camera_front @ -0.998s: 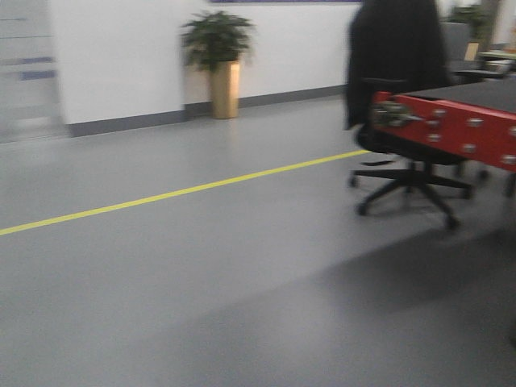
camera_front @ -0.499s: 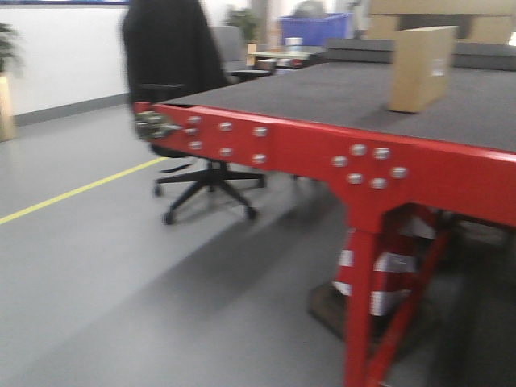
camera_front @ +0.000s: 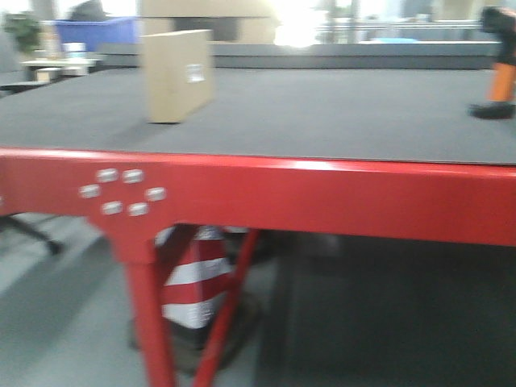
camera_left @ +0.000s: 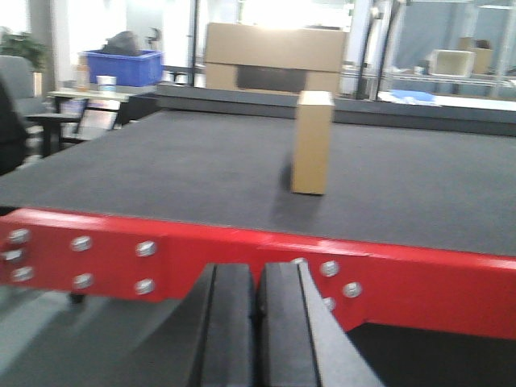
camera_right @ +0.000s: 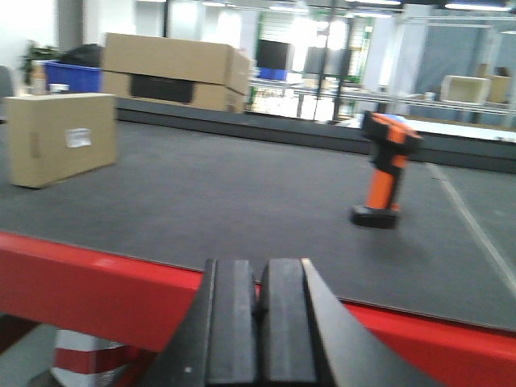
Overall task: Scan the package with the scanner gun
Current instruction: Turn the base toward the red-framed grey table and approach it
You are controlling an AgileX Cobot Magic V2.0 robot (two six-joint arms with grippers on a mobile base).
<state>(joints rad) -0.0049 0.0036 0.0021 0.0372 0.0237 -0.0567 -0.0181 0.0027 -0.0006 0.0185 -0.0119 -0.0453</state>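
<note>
Exterior front-facing view shows a table (camera_front: 339, 195) with a red steel frame and a dark grey mat top, seen through some blur. The package (camera_front: 176, 76) stands upright on a narrow edge toward the left of the mat, its white label (camera_front: 195, 74) on the broad face. The scanner gun (camera_front: 498, 76) stands at the far right edge of the frame, well apart from the package. A red-and-white cone (camera_front: 193, 278) sits on the floor under the table, behind the red leg. From the left wrist camera, the left gripper (camera_left: 257, 282) hangs low in front of the red rail, its two black fingers (camera_left: 230, 322) pressed together and holding nothing. The package (camera_left: 313, 141) shows edge-on to this camera, out on the mat beyond the rail. Bigger boxes (camera_left: 274, 58) with a black panel sit past the table's far edge, and a blue bin (camera_left: 122, 67) stands to their left. From the right wrist camera, the right gripper (camera_right: 260, 274) is likewise closed and empty, short of the rail. The scanner gun (camera_right: 385, 171) stands upright on its black foot, orange handle below a black head, on the mat ahead and to the right. The package (camera_right: 60, 137) stands far to the left, label face toward this camera.
</note>
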